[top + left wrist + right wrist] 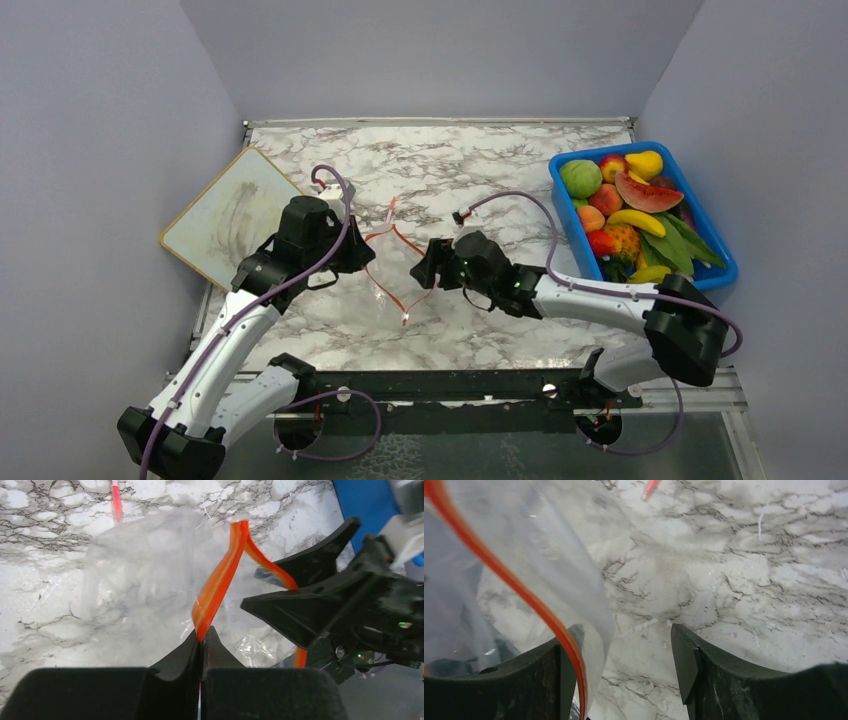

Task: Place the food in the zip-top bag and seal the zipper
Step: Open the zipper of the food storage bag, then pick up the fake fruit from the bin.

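"Where's the clear, crinkly plastic zip-top bag [396, 262]?"

"In the middle of the white marbled worktop [480, 160], held up between the left gripper [201, 637] and the right gripper [625, 635]. Its thin red-orange zipper strip [222, 575] is bowed open in a loop."

"Has the left one got hold of it?"

"Yes, its jaws are clenched on the zipper strip."

"And the right?"

"Jaws spread apart. The strip and a fold of the bag lie against the inner face of one jaw, nothing pinched."

"The food?"

"The glossy toy fruits and vegetables [625, 205] are piled in the blue plastic bin [705, 282] at the far right, well apart from the bag."
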`<state>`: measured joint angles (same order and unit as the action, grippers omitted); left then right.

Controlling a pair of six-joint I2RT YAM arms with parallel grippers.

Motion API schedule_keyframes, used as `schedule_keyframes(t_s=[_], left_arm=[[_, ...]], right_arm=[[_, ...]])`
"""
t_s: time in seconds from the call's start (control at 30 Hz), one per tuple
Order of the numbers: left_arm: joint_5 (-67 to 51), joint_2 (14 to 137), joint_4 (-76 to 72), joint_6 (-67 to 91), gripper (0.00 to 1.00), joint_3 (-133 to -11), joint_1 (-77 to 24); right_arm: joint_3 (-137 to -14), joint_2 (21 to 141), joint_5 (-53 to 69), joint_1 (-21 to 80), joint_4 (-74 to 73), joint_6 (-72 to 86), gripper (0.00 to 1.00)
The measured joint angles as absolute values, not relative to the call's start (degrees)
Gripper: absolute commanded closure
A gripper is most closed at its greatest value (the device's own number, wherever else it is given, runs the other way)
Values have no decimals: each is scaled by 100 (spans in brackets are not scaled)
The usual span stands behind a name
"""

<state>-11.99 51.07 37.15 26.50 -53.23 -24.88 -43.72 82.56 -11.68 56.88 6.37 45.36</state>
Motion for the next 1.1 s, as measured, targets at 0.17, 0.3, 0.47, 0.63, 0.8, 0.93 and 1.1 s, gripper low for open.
schedule_keyframes(t_s=[0.17,0.3,0.47,0.63,0.8,0.93,1.1], left_arm=[[-1219,5096,3557,2552,100,-5087,-2488],[-1225,5061,3415,2475,100,-4947,-2488],[-1240,5037,3267,2401,100,-4893,-2488],[-1306,5043,3199,2342,100,-4888,-2486],[-1400,5035,3044,2241,100,-4692,-2488],[-1461,5011,3013,2130,100,-4545,-2486],[-1483,4856,2932,2110,100,-4512,-2486]], right_arm=[[-4676,7666,-873,5688,82,3962,33],[-4954,7303,-707,5688,-589,3428,33],[-5492,6928,-633,5688,-1487,2906,33],[-5841,6536,-888,5688,-2095,2672,34],[-6305,6624,-1850,5682,-2775,2324,35],[-6628,6910,-2574,5561,-3181,2102,39],[-6746,7238,-3315,5054,-3500,1962,41]])
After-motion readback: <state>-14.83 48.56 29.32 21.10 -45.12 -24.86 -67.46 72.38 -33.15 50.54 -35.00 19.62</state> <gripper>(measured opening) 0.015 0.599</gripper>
